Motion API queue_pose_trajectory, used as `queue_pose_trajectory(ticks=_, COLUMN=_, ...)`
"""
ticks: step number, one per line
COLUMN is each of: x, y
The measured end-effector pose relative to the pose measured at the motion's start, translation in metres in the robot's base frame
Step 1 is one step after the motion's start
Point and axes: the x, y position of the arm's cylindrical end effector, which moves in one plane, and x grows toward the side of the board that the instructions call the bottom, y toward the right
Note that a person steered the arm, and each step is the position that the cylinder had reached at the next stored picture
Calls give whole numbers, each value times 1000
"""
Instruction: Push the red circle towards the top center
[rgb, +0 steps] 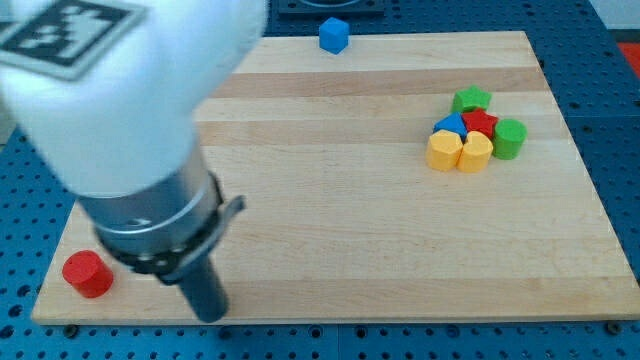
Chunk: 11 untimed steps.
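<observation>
The red circle, a short red cylinder, sits near the bottom left corner of the wooden board. My tip is at the end of the dark rod, down near the board's bottom edge. It stands to the right of the red circle and slightly below it, with a clear gap between them. The large white and grey arm body fills the view's upper left and hides that part of the board.
A blue cube sits at the board's top edge, near the center. A cluster sits at the right: green star, blue triangle, red star, green cylinder, and two yellow blocks.
</observation>
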Motion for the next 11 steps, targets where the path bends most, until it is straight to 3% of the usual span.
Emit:
queue_pose_trajectory(ticks=1, x=-14, y=10)
queue_pose_trajectory(ticks=2, x=-77, y=-32)
queue_pose_trajectory(ticks=3, x=-98, y=-153)
queue_pose_trajectory(ticks=4, x=-94, y=-173)
queue_pose_trajectory(ticks=5, x=-14, y=-169)
queue_pose_trajectory(ticks=6, x=-1, y=-163)
queue_pose_trajectory(ticks=7, x=-18, y=-154)
queue_pose_trajectory(ticks=10, x=-42, y=-41)
queue_pose_trajectory(ticks=11, x=-79, y=-6)
